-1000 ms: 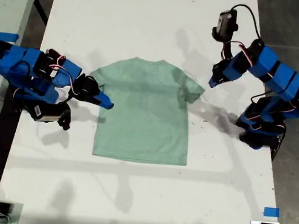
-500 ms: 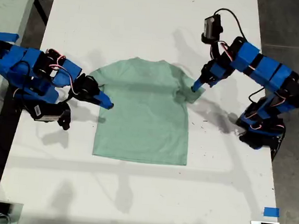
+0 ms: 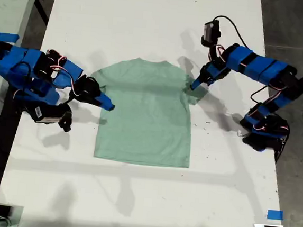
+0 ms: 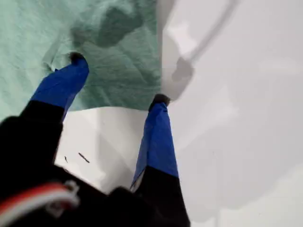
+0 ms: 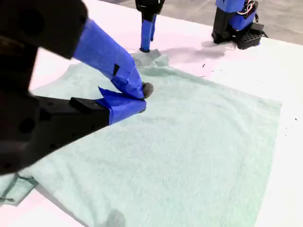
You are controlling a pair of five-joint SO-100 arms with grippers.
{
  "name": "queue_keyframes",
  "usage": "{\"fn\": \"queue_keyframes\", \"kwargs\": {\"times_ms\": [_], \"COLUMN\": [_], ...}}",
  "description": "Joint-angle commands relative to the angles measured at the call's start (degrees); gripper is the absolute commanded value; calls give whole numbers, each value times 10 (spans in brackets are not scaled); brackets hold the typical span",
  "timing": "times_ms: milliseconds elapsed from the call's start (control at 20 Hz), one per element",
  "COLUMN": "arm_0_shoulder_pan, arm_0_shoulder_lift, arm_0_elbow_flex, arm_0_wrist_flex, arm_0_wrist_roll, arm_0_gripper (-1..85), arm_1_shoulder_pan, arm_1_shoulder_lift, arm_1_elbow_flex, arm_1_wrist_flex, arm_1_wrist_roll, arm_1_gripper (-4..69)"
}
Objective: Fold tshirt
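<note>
The desk [image 3: 149, 17] is a long white surface, bare around the shirt. Grey floor [image 3: 297, 25] runs along the exterior view's right, and another pale desk edge with blue tape [image 3: 4, 37] sits at its left. A further strip of blue tape [image 3: 275, 214] marks the desk near the exterior view's lower right corner.

The tshirt [image 3: 143, 113] lies flat and spread in the middle of the desk, neck toward the exterior view's top.

My first end effector [image 4: 116, 80] is open, its two blue fingers straddling the sleeve hem: one tip presses on the cloth, the other sits right at the cloth's edge. In the exterior view it comes in from the right, at the sleeve [image 3: 193, 90], which is bunched there.

My second end effector [image 5: 135, 97] has its jaws drawn nearly together, well above the shirt at the exterior view's left side; I cannot tell whether it pinches any cloth.

Since a second ago, my first arm has swung down and in from above the desk to the sleeve, which has crumpled inward. My second arm has not moved.
</note>
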Motion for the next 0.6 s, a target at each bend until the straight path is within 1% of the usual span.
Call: {"fn": "queue_keyframes", "kwargs": {"times_ms": [0, 250, 450, 550], "arm_0_shoulder_pan": [-2, -4, -8, -10], "arm_0_shoulder_lift": [6, 12, 24, 31], "arm_0_elbow_flex": [-18, -12, -3, 4], "arm_0_wrist_flex": [2, 4, 5, 5], "arm_0_wrist_roll": [1, 2, 2, 2], "arm_0_gripper": [0, 0, 0, 0], "arm_1_shoulder_pan": [23, 47, 41, 35], "arm_1_shoulder_lift": [-11, -15, -16, -26], "arm_1_elbow_flex": [-5, 5, 17, 12], "arm_1_wrist_flex": [-36, -42, -34, -23], "arm_1_wrist_roll": [-23, -40, -40, -39], "arm_1_gripper": [297, 297, 289, 271]}}
